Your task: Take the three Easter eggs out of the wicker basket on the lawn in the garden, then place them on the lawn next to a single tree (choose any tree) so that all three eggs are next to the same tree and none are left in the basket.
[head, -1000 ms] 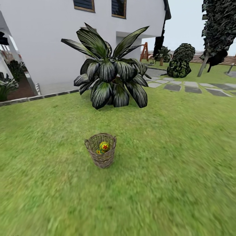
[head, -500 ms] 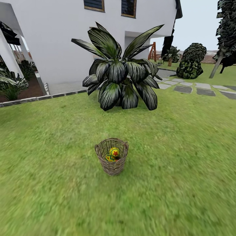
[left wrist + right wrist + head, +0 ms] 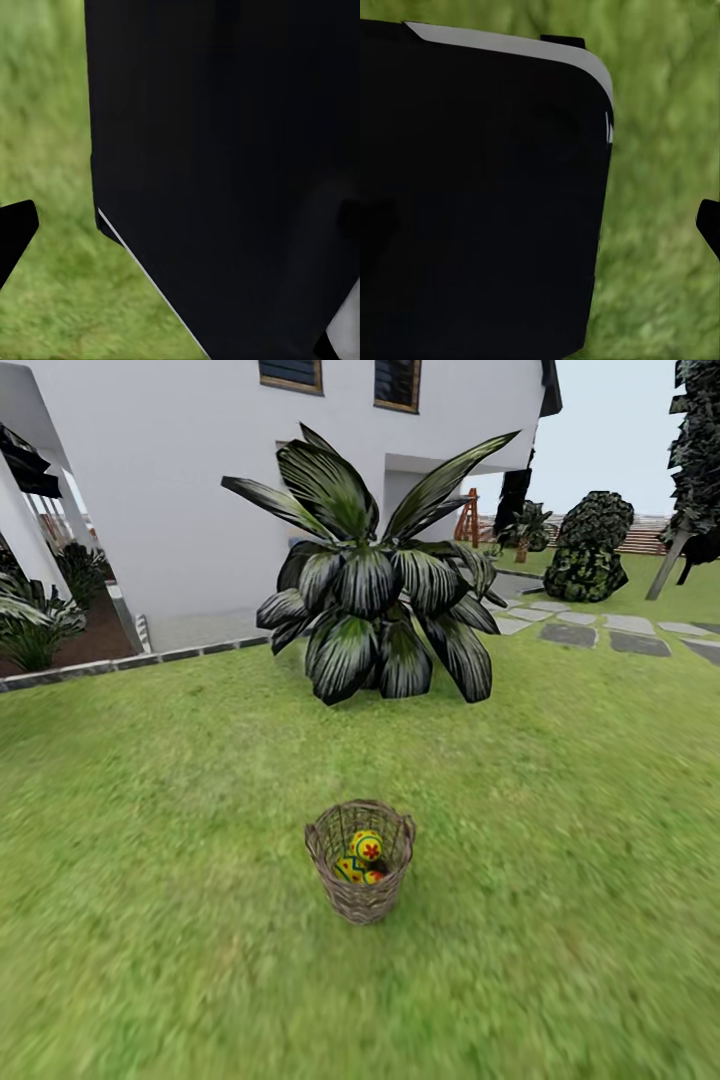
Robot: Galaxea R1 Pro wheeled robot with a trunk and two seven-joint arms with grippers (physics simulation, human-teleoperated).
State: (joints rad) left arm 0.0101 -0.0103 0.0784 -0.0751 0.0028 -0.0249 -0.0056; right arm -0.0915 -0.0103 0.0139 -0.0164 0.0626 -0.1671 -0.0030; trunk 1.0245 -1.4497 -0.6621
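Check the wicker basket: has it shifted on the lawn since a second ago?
No. The wicker basket keeps its place before the palm; both slid together, so the camera moved.

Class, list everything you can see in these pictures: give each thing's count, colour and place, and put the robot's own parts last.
Basket: one, brown wicker, upright on the lawn.
Eggs: at least two showing, yellow with red and blue marks, inside the basket.
Lawn: one, green, across the foreground.
Palm: one, dark green, behind the basket.
House: one, white, at the back.
Stepping stones: several, grey, far right.
Bushes: a dark clump, far right.
Robot body panels: black, close before both wrist cameras.
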